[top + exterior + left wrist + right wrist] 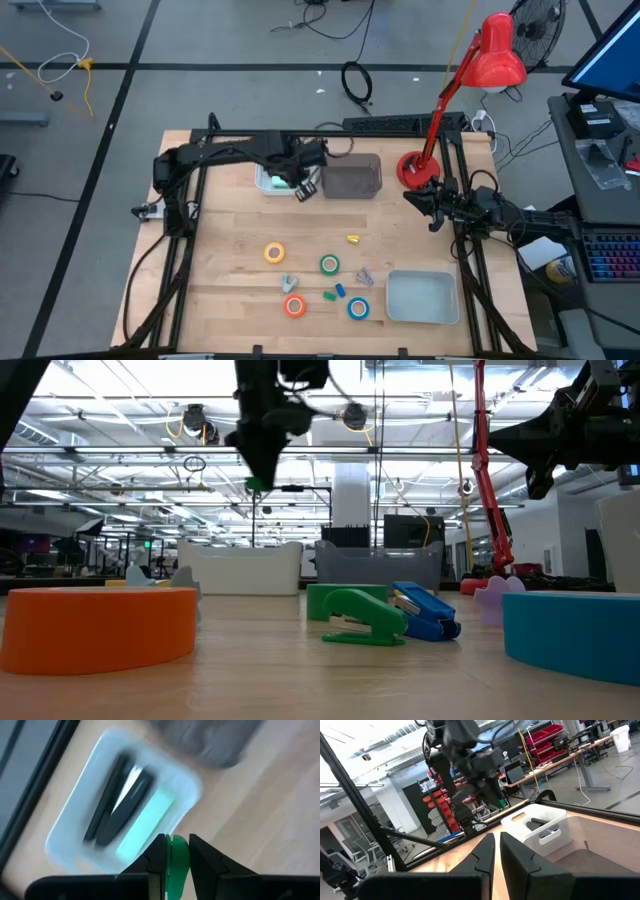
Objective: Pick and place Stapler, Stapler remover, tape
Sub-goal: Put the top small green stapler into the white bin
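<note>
Left gripper (173, 851) over the white tray, fingers clamped on a small green piece (176, 865).

We read no legible label on any item. We see the white rectangular plastic tray (70, 832) holding a dark elongated stapler (120, 800), its long axis along the tray's length. The right gripper (493, 851) waits near the red lamp base (412, 168), fingers narrow, holding nothing. On the wooden tabletop (220, 250) lie four flat ring-shaped tape rolls: yellow (274, 253), green (329, 264), orange (294, 306), blue (358, 309).
</note>
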Available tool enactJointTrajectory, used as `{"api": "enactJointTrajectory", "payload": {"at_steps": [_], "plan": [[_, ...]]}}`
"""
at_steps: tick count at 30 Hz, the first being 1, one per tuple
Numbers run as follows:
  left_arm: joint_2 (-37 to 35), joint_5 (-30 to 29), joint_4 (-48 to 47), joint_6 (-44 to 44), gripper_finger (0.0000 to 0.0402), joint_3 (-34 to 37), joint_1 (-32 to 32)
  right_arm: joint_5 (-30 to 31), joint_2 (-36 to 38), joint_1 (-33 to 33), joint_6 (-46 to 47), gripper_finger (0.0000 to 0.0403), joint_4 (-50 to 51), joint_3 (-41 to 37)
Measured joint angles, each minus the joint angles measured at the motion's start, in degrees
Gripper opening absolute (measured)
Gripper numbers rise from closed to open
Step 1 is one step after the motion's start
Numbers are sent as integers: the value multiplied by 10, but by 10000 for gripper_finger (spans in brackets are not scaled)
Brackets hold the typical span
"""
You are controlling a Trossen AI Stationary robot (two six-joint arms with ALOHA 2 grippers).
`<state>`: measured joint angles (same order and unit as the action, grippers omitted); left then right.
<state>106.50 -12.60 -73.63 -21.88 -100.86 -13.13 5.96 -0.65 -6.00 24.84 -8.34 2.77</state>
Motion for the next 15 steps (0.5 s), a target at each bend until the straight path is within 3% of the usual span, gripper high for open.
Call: {"api": "enactJointTrajectory", "payload": {"at_steps": [7, 15], "plan": [[0, -10, -65, -70, 55, 0, -46, 0, 0, 0, 0, 20, 0, 0], [0, -31, -45, -30, 55, 28, -79, 0, 0, 0, 0, 20, 0, 0]]}}
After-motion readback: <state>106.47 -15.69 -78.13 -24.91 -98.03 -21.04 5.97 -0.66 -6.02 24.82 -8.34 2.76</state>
